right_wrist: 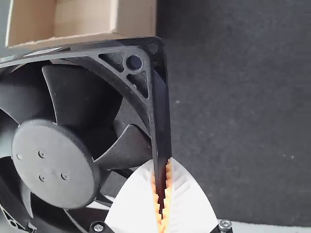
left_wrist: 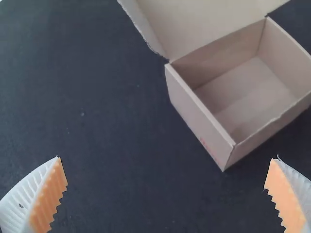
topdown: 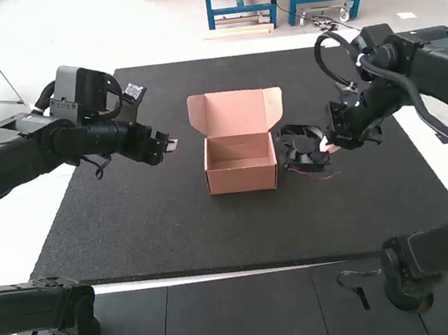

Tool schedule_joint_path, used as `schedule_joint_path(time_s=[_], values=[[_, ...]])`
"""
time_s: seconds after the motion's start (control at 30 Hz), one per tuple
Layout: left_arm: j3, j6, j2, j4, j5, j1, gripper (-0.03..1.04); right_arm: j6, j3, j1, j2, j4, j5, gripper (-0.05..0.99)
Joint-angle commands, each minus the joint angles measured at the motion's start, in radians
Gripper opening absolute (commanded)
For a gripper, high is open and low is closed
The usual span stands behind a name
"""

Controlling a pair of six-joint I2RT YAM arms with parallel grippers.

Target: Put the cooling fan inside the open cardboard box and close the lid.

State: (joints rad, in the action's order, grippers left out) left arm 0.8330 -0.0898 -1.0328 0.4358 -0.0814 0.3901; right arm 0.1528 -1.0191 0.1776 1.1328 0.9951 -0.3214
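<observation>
While on fan (topdown: 303, 147), right gripper (topdown: 330, 147) raised

**Fan at the box's side, box standing open**

The cardboard box (topdown: 242, 177) is sitting upright near the middle of the black mat (topdown: 133, 229), plain brown and rectangular, with its inside showing bare. Its lid (topdown: 235, 112) is standing raised from the far wall, side tabs spreading outward. The cooling fan (topdown: 304, 147), black with a square frame and curved blades around a round hub, is held in the air just beside the box's right wall. The right gripper (topdown: 330, 147) is pinching its frame edge. Thin wires (topdown: 324, 175) are trailing from the fan.
</observation>
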Motion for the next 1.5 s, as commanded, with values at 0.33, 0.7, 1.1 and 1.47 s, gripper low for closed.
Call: schedule_joint_path(time_s=[0.33, 0.7, 1.1, 1.47], values=[[-0.026, 0.047, 0.053, -0.011, 0.009, -0.007, 0.96, 0.269, 0.056, 0.226, -0.007, -0.168, 0.028, -0.02], [-0.026, 0.061, 0.054, -0.012, 0.028, -0.007, 0.96, 0.252, 0.067, 0.335, 0.087, -0.291, 0.137, -0.02], [-0.02, 0.061, 0.068, 0.004, 0.034, -0.007, 0.96, 0.217, 0.056, 0.523, 0.208, -0.337, 0.22, -0.02], [-0.041, 0.058, 0.065, -0.011, 0.034, -0.002, 0.96, 0.241, -0.055, 0.454, 0.358, -0.36, 0.283, -0.02]])
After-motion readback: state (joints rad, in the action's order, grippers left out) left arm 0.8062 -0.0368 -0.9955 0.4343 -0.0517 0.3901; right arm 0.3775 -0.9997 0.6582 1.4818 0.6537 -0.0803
